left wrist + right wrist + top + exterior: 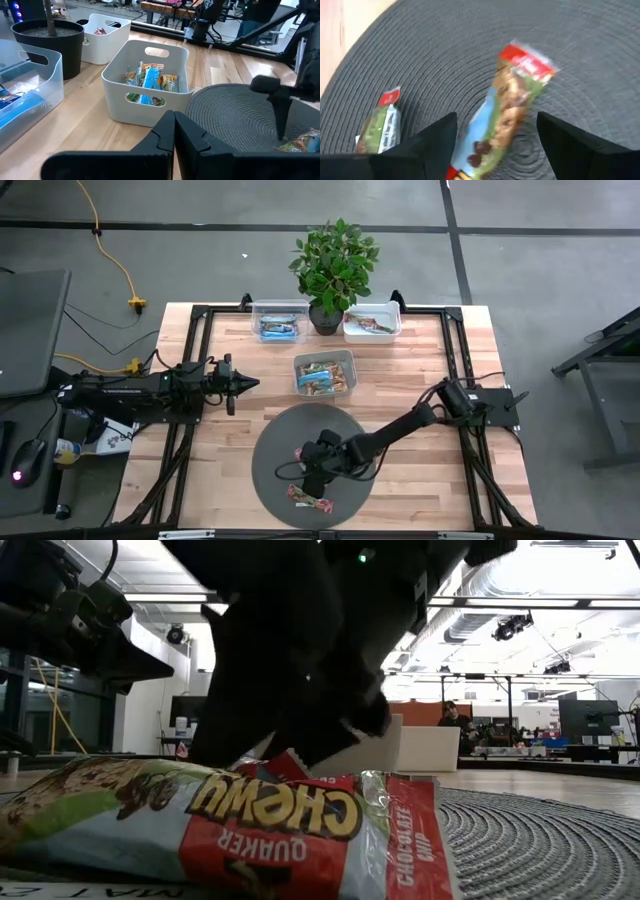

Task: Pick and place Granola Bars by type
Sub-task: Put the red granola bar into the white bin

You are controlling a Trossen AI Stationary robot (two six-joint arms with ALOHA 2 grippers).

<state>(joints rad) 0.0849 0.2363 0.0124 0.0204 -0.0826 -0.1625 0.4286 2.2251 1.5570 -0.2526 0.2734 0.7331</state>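
Between our right pincer's (495, 137) partly open, empty fingers a granola bar (507, 100) lies askew on the round mat (600, 45), so closing now risks pinching one end and flipping it.

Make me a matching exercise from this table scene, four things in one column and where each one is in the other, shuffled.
Things:
1. potted plant
2. left gripper
3. right gripper
4. granola bar

Places:
A. open, over the round mat
B. lying on the mat's near edge
C. between the two far bins
D. shut, above bare wood, left of the middle bin

Pairs: 1-C, 2-D, 3-A, 4-B
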